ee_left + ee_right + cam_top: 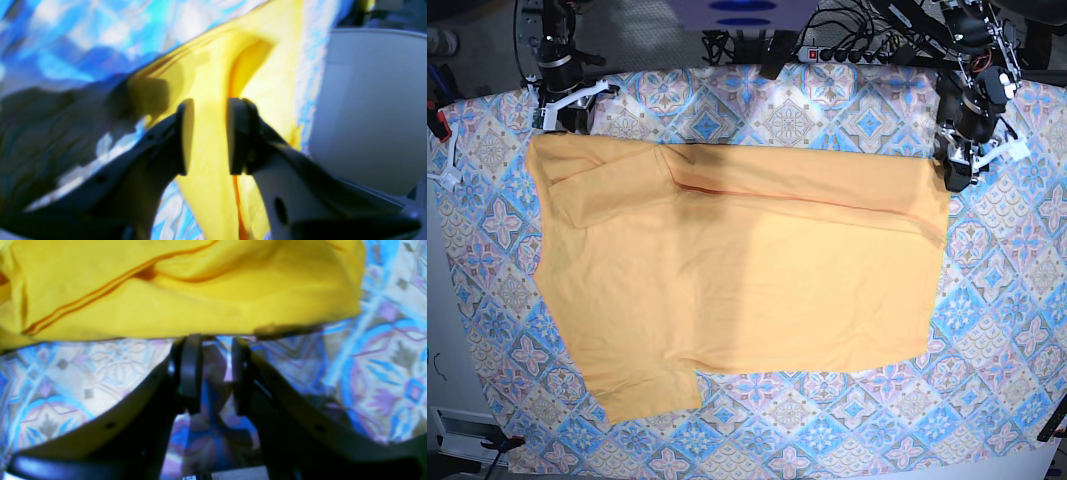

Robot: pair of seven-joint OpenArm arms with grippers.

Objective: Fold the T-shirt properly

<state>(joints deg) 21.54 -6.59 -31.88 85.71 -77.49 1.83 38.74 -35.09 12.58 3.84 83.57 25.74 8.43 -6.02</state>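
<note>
The yellow-orange T-shirt (pixel 747 270) lies spread on the tile-patterned cloth (pixel 857 110), its top part folded down in a long band. At the shirt's far right corner sits my left gripper (pixel 954 178). In the left wrist view, the left gripper (pixel 210 101) has its jaws apart, and a fold of the T-shirt (pixel 213 60) runs through the gap. My right gripper (pixel 562 125) is at the far left corner. In the right wrist view, the right gripper (pixel 216 338) is open just short of the T-shirt (pixel 200 290) hem, with only patterned cloth (pixel 383 356) between its fingers.
A power strip with cables (pixel 827 50) lies beyond the cloth's back edge. A white clip (pixel 445 180) sits at the cloth's left edge. A pale grey surface (pixel 367 100) lies past the cloth edge beside my left gripper.
</note>
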